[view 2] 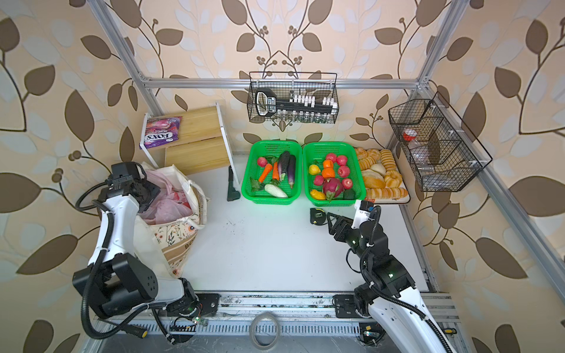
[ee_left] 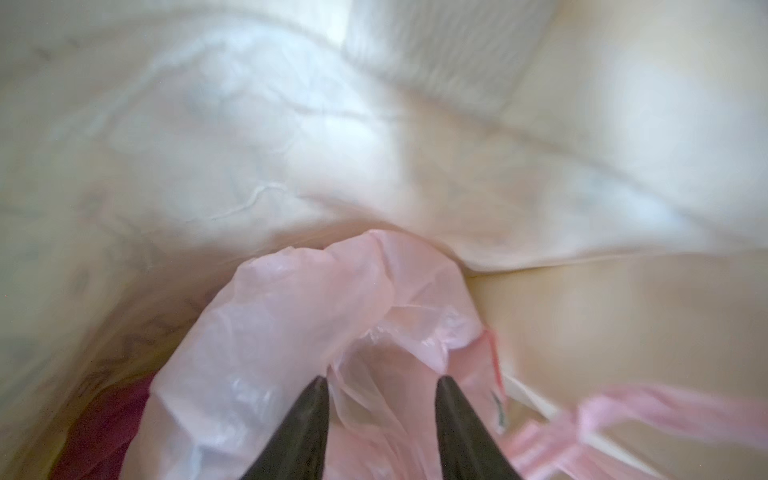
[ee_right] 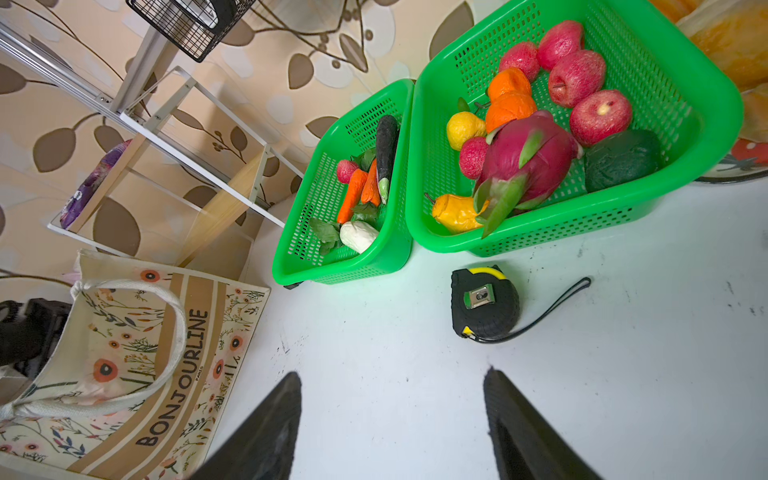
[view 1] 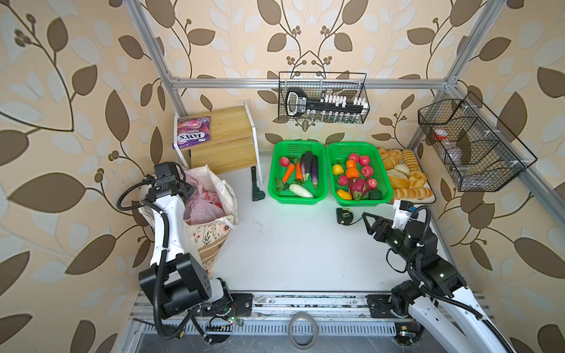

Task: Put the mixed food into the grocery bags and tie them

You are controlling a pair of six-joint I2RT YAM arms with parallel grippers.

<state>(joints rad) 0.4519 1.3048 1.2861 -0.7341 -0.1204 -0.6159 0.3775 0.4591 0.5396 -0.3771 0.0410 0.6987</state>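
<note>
Left gripper (ee_left: 380, 380): jaws apart, at pink bag (ee_left: 270, 332) inside canvas tote (view 1: 211, 241), table's left edge.
Right gripper (ee_right: 392, 374): jaws apart, above table (ee_right: 395, 324).

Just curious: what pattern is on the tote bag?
The tote is cream with flowers and tan bands lettered BONJOURLINE; clearest in the right wrist view.

Left end effector (ee_left: 381, 379), jaws apart

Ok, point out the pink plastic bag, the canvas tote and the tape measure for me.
pink plastic bag (view 1: 203, 207), in a top view, on its crumpled body inside the tote's mouth.
canvas tote (ee_right: 178, 370), right wrist view, on the tan lettered stripe of its front panel.
tape measure (ee_right: 484, 307), right wrist view, on its black case.
</note>
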